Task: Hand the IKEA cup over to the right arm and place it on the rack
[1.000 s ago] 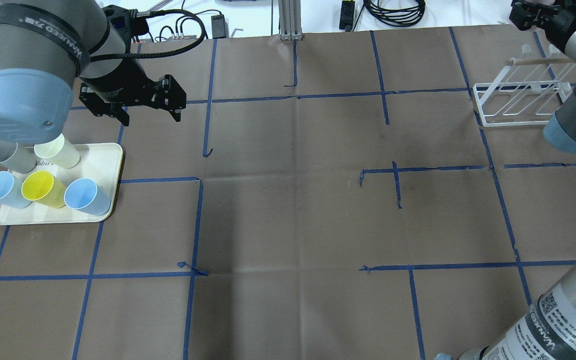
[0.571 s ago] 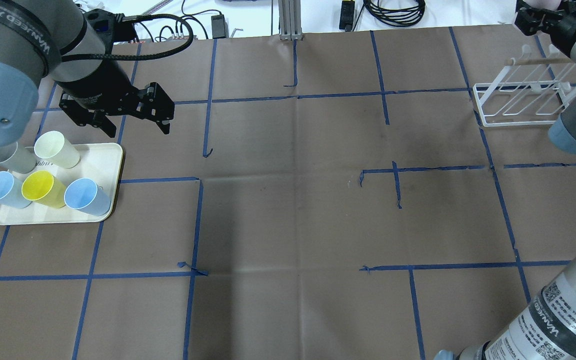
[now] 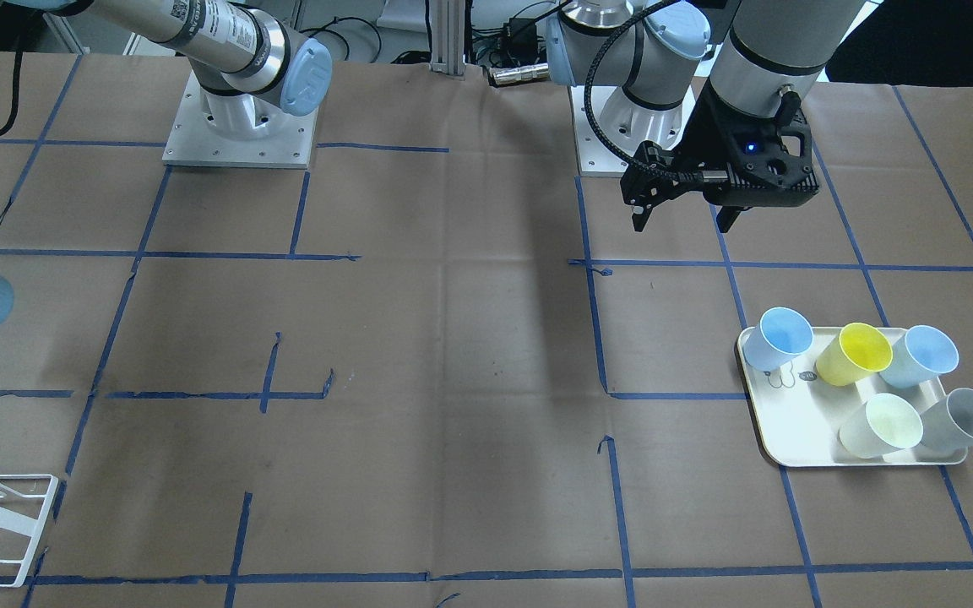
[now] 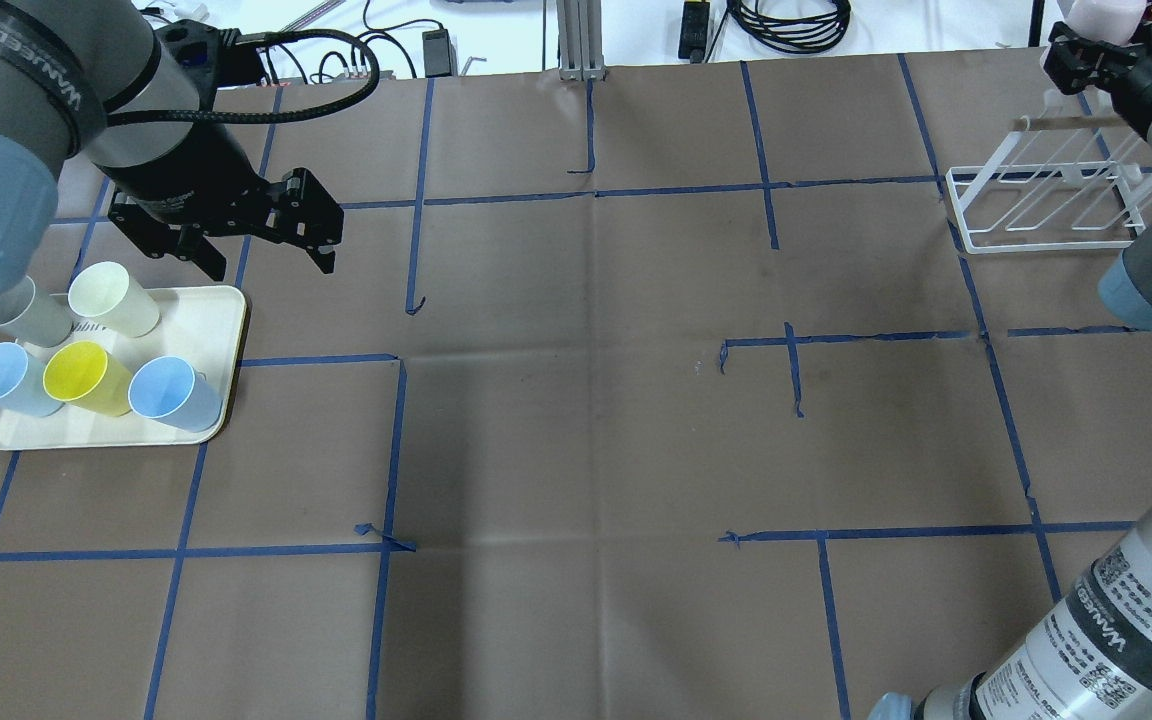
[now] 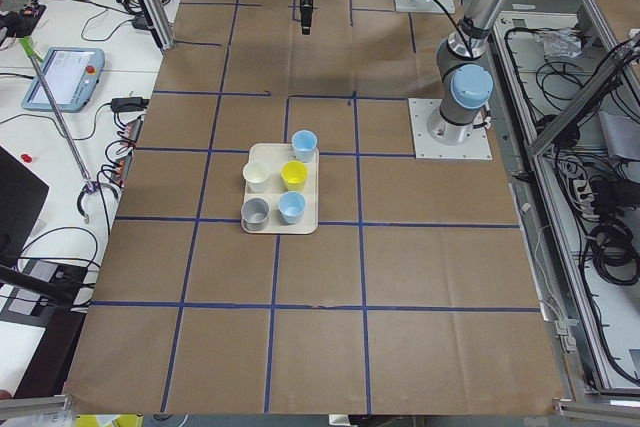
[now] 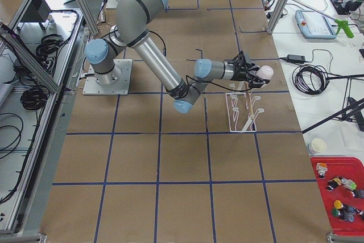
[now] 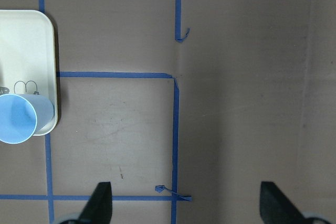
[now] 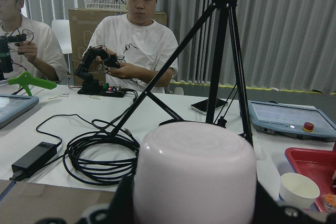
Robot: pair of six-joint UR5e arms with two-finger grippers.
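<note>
Left hand (image 4: 269, 262) has slid nearer the cream plastic tray (image 4: 221, 320), open and empty. Right hand (image 6: 255, 74) grips a pale pink plastic cup (image 6: 265, 73) near the white wire rack (image 4: 1036, 245), so placing likely comes next.

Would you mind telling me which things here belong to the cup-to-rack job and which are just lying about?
In the job: pink cup, clamped by the right gripper; white wire rack; left gripper, open and empty.
Lying about: cream tray with five other cups; coiled black cable.
</note>
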